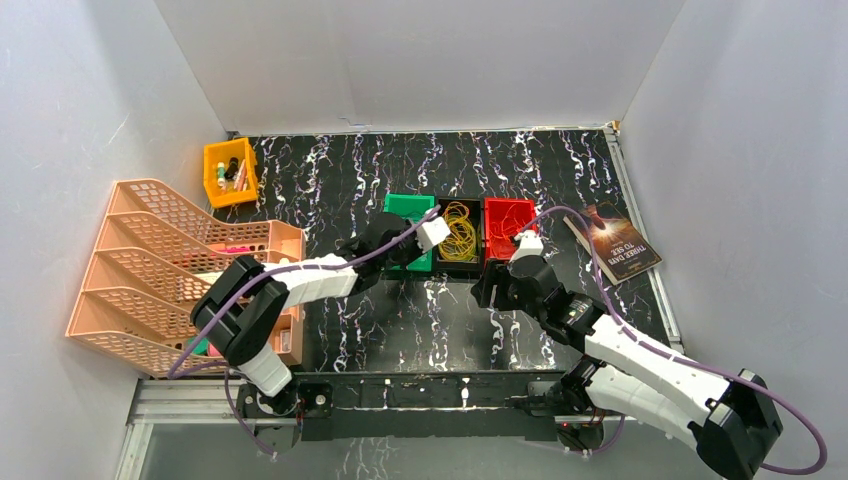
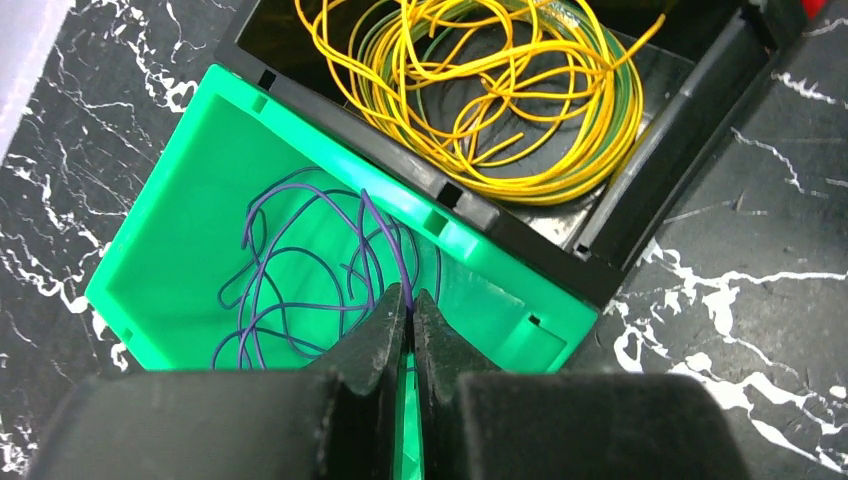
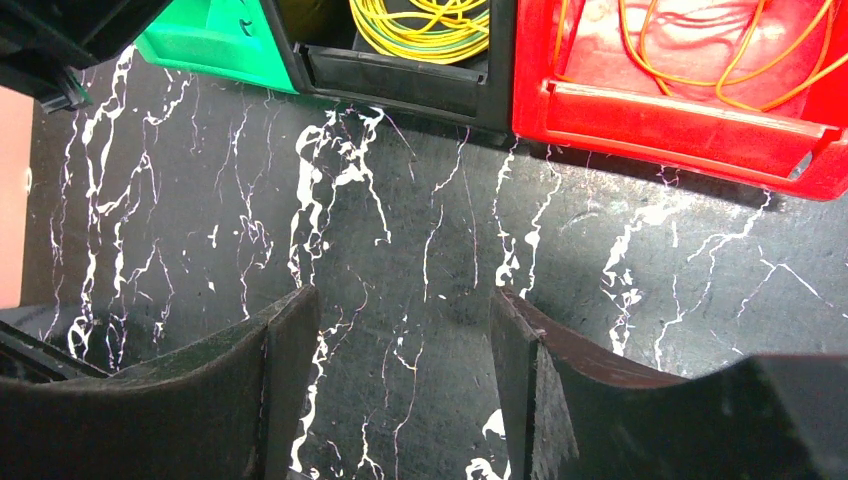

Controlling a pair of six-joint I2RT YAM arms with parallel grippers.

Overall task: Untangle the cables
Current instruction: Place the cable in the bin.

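L tool point(image 2: 410, 302) pinches purple cable point(image 2: 300, 268); R tool point(image 3: 405, 330) agape; 3 bins point(image 2: 160, 230) point(image 2: 660, 150) point(image 3: 680, 130), 3 bunches point(image 2: 262, 305) point(image 2: 545, 188) point(image 1: 508, 222).

Bench point(image 3: 400, 220): is showing a black, white-veined marble-look top, smooth and faintly glossy.
Green bin point(image 2: 180, 200), black bin point(image 2: 660, 140), red bin point(image 3: 680, 125): are gleaming as smooth moulded plastic.
Cables point(image 2: 545, 187): are shining in slick plastic sheathing.
Left pincer point(image 2: 410, 302): is looking matt black, lightly scuffed.

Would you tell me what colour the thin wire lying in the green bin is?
Purple; the wire shows best in the left wrist view.
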